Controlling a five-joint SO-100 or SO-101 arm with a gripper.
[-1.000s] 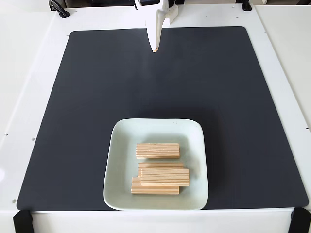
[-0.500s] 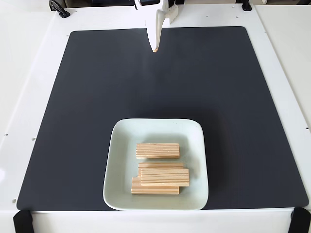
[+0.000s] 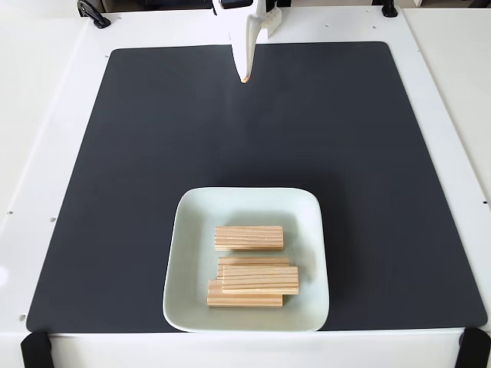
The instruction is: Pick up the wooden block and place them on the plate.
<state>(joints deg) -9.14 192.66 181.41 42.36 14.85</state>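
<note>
The pale mint-green plate sits on the near middle of the black mat in the fixed view. Several wooden blocks lie flat inside it. One wooden block rests alone near the plate's centre. Just nearer the front rim, the others overlap in a small pile. My white gripper hangs at the far edge of the mat, well away from the plate, its tip pointing down. Its fingers are pressed together and hold nothing.
The black mat covers most of the white table. Black clamps sit at the near corners and a dark cable clip at the far left. The mat around the plate is bare.
</note>
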